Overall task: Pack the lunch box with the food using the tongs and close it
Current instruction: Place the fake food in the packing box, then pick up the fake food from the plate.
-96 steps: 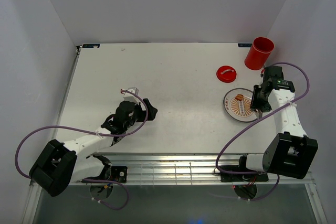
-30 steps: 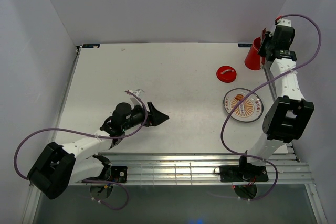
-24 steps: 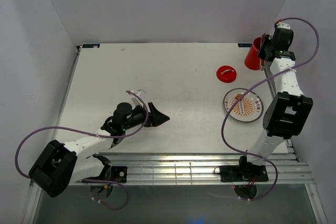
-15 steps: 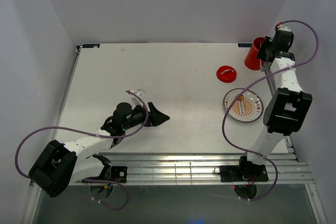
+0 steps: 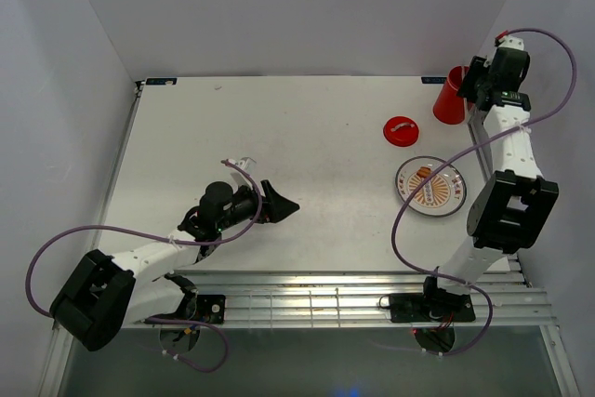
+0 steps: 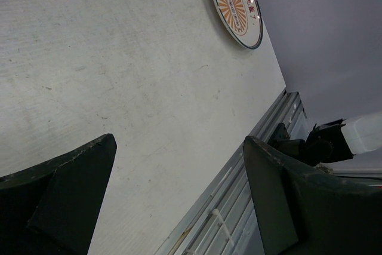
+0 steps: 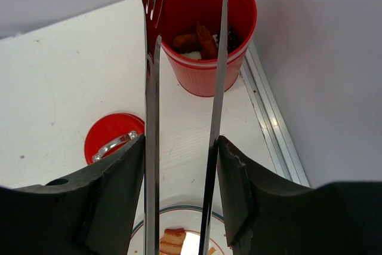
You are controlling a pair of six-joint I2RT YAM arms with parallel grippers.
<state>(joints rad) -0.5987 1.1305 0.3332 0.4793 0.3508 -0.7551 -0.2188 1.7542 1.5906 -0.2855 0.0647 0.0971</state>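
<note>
Now my right gripper (image 7: pixel 180 147) holds the tongs (image 7: pixel 152 117) half-spread over the lunch box (image 7: pixel 206 76), likely so the food (image 7: pixel 200 41) lands inside. My left gripper (image 6: pixel 179 141) gapes wide, empty.

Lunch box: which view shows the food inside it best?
Right wrist view: it looks into the open lunch box, showing brown food pieces. Top external shows only its outside; left wrist misses it.

Round plate (image 5: pixel 401 177) with orange radial pattern and dark rim lies flat on the white tabletop (image 5: pixel 279 127), just below the right pincer (image 7: pixel 181 150) and well apart to the right of the left pincer (image 5: pixel 279 204). Slatted metal rail (image 5: pixel 307 299) runs along the tabletop's near edge, on the base side of both pincers. Plain pale walls (image 5: pixel 297 6) beyond.
</note>
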